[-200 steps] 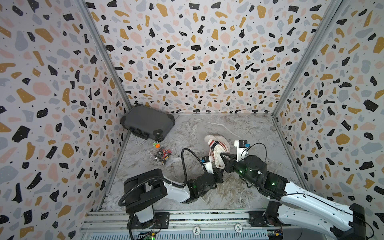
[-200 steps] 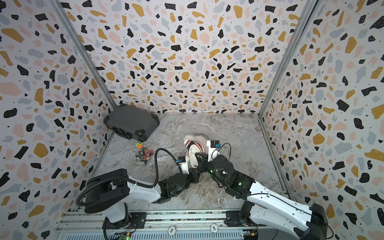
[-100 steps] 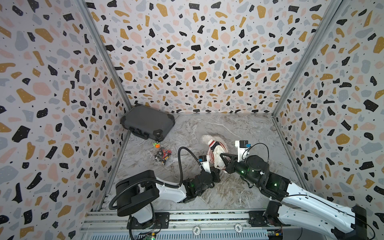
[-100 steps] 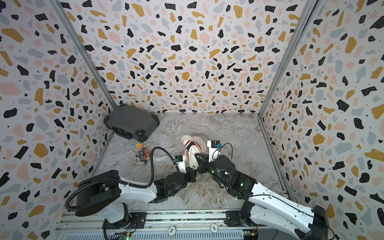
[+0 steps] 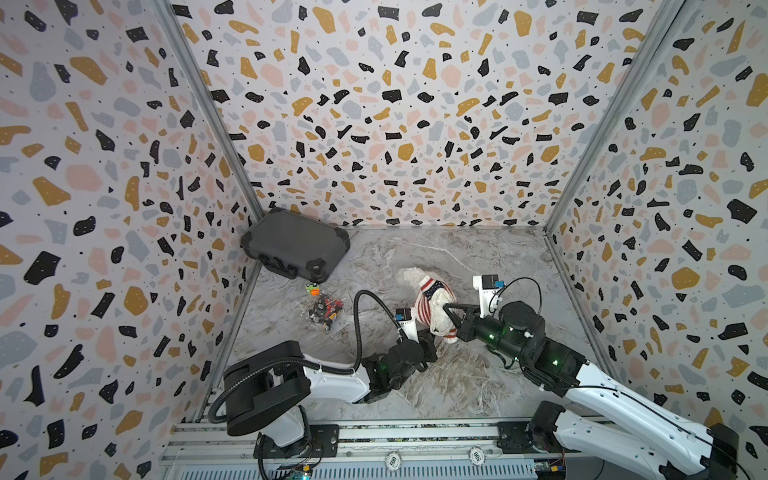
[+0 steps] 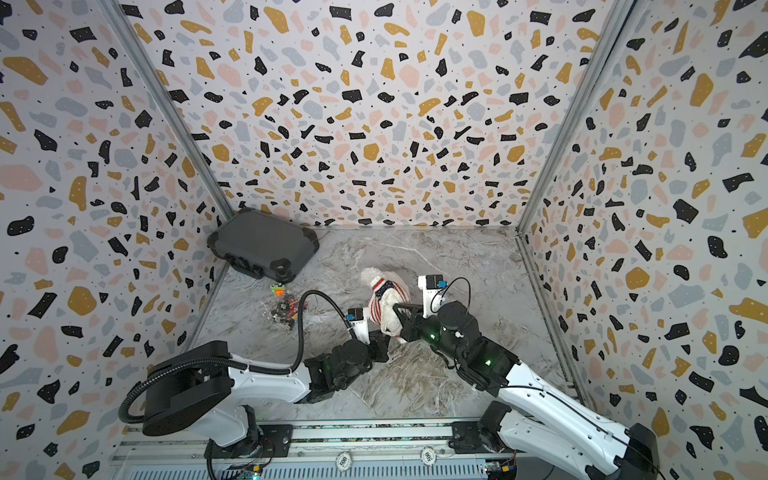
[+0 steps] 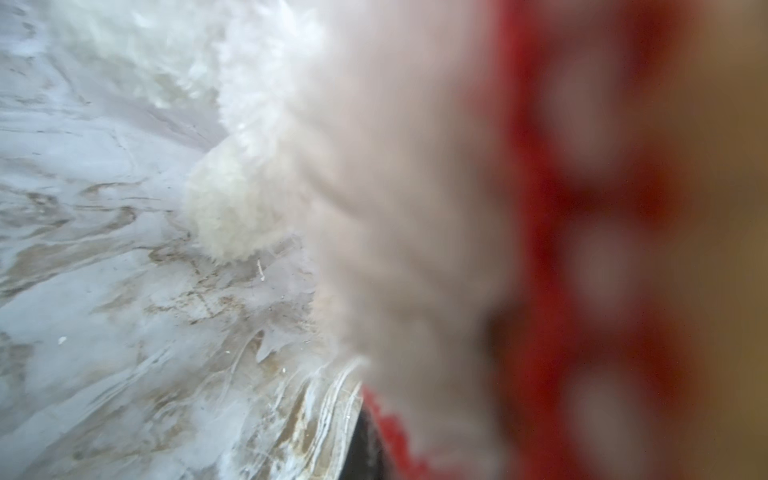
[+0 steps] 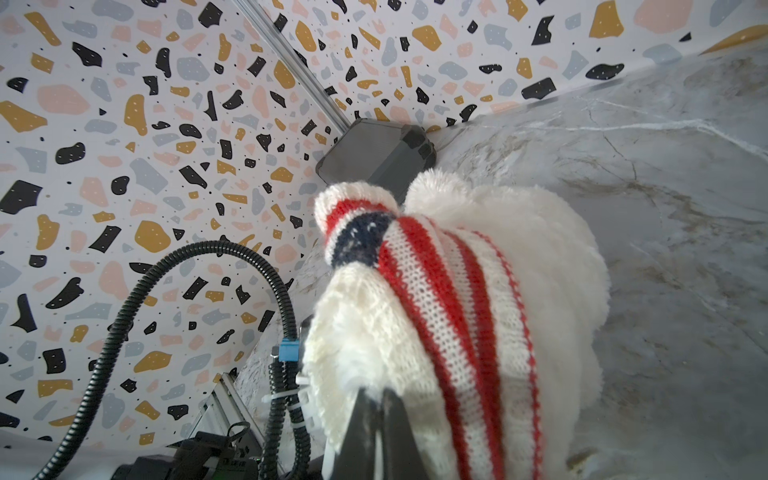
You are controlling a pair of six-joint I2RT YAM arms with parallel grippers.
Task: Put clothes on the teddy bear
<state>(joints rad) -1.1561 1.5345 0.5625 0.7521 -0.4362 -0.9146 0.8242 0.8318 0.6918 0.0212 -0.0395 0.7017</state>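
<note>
The teddy bear (image 5: pixel 409 275) (image 6: pixel 370 276) lies mid-table in both top views, white and fluffy, with the red-and-white striped sweater (image 5: pixel 426 305) (image 6: pixel 380 307) bunched around its body. My right gripper (image 5: pixel 445 308) (image 6: pixel 397 308) comes in from the right and is shut on the sweater's edge (image 8: pixel 449 299); its jaws (image 8: pixel 380 397) stand pressed together in the knit, with bear fur (image 8: pixel 540 257) beside them. My left gripper (image 5: pixel 428 338) sits under the bear's near end, mostly hidden. Its wrist view shows blurred fur (image 7: pixel 232 208), red knit (image 7: pixel 540 291) and one dark finger (image 7: pixel 365 446) against the knit.
A dark grey hard case (image 5: pixel 295 247) (image 8: pixel 374 153) leans in the back left corner. A small pile of coloured toy pieces (image 5: pixel 324 309) lies left of the bear. Speckled walls close three sides, and a metal rail (image 5: pixel 374 440) runs along the front.
The right gripper has stayed nearly still, shut on the sweater. The left arm's shoulder has swung left, while its gripper stays under the bear.
</note>
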